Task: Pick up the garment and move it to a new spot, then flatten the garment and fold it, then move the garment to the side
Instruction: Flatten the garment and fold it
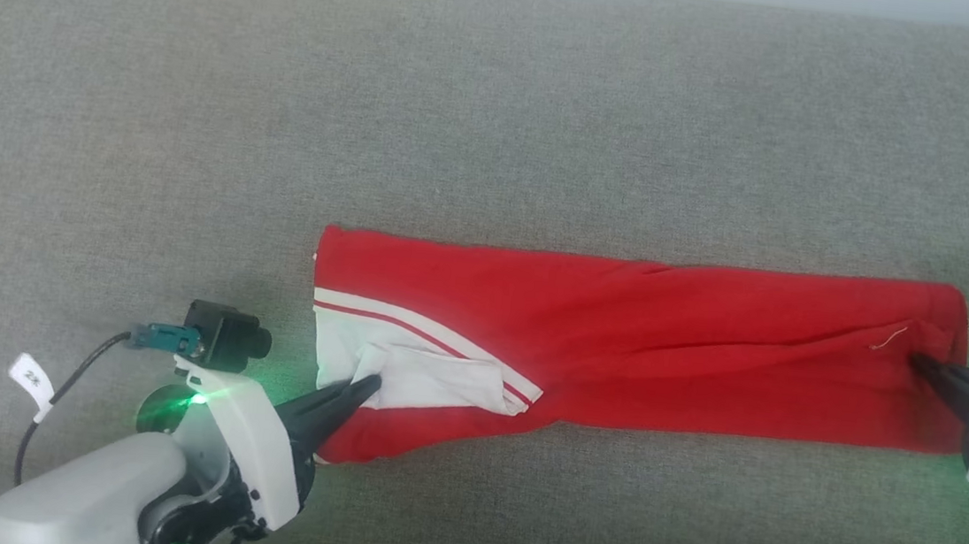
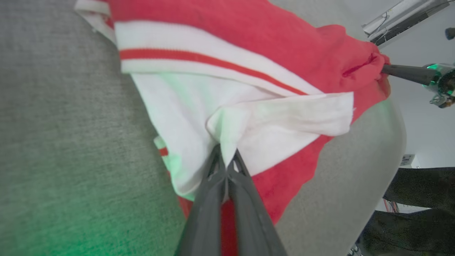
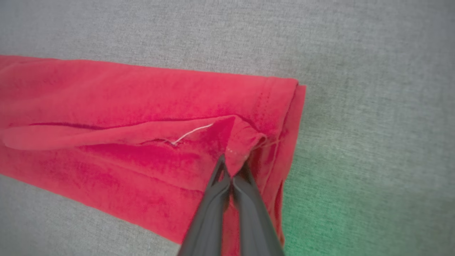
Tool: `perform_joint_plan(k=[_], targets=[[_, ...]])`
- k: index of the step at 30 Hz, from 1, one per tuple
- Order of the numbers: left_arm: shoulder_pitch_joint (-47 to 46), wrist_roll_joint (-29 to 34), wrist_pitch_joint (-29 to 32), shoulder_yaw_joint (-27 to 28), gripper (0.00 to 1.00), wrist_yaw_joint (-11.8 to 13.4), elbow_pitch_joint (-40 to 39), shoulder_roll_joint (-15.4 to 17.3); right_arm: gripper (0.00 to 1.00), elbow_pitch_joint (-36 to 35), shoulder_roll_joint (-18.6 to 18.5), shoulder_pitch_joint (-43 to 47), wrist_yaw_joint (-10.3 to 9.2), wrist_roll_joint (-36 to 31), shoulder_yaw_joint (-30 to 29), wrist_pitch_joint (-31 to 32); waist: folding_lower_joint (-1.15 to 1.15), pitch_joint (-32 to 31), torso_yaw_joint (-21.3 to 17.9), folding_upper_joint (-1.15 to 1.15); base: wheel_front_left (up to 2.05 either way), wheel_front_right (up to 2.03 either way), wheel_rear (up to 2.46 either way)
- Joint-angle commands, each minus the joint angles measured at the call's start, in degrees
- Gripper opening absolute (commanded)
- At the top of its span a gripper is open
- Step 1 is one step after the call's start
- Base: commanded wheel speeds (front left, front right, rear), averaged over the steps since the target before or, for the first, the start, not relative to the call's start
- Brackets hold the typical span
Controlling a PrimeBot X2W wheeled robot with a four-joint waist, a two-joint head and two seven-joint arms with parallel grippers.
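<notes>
The garment (image 1: 638,340) is a red jersey lying as a long folded strip across the grey cushion, plain red side up, with a white sleeve and white-red trim at its left end. My left gripper (image 1: 369,383) is shut on a fold of the white sleeve (image 2: 249,117); the cloth bunches between its tips (image 2: 226,156). My right gripper (image 1: 920,360) is shut on a pinch of red fabric (image 3: 238,145) at the strip's right end, near the hem. A loose white thread (image 3: 192,133) lies on the red cloth beside that pinch.
The grey upholstered cushion (image 1: 500,113) stretches wide beyond the garment, with its rounded corner at the upper left. A small black camera on a cable (image 1: 220,335) sits on my left wrist. Dark furniture (image 2: 419,209) shows past the cushion's edge in the left wrist view.
</notes>
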Motion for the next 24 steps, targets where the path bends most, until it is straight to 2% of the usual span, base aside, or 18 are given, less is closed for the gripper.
perform_joint_plan(k=[1,2,3,4,11,15,19,24], targets=[[0.29,0.14,-1.16,0.16,0.28,-0.02,1.33,-0.69,0.38,0.20,0.51,-0.39,-0.05,-0.19,0.09,-0.85,0.00,-0.08,0.09,0.00,0.00,0.00,0.00],[0.30,0.36,-2.15,0.36,0.46,-0.13,1.93,-1.12,0.64,0.21,0.40,-0.30,-0.05,-0.16,-0.12,-1.23,0.00,-0.19,0.22,0.00,0.00,0.00,0.00],[0.47,0.60,-3.05,0.56,0.94,-0.12,2.44,-1.43,0.93,0.12,0.28,-0.10,-0.05,0.03,-0.35,-1.63,0.00,-0.38,0.36,0.00,0.00,0.00,0.00],[0.71,0.95,-3.99,0.71,1.00,-0.16,2.92,-1.73,1.00,0.17,0.11,0.30,-0.05,0.56,-0.66,-1.94,0.00,-0.64,0.54,0.00,0.00,0.00,0.00],[4.06,1.58,-7.68,6.30,1.00,-0.26,3.24,-4.35,1.00,0.28,-2.25,3.19,-0.05,3.64,-3.32,-2.54,0.00,-2.25,2.34,0.00,0.00,0.00,0.00],[8.54,5.51,-7.82,15.50,1.00,-0.31,2.67,-7.10,1.00,2.05,-2.86,5.10,-0.05,6.39,-5.69,-2.27,0.00,-2.80,4.49,0.00,0.00,0.00,0.00],[13.54,13.90,-7.86,26.24,1.00,-0.03,2.16,-10.84,1.00,4.38,-3.07,6.32,-0.05,8.55,-6.98,-0.32,0.00,-3.21,6.62,0.00,0.00,0.00,0.00],[18.73,29.37,-7.86,36.24,1.00,1.83,1.13,-15.53,1.00,7.97,-1.97,6.99,-0.04,9.63,-7.17,2.11,0.00,-3.69,8.88,0.00,0.00,0.00,0.00]])
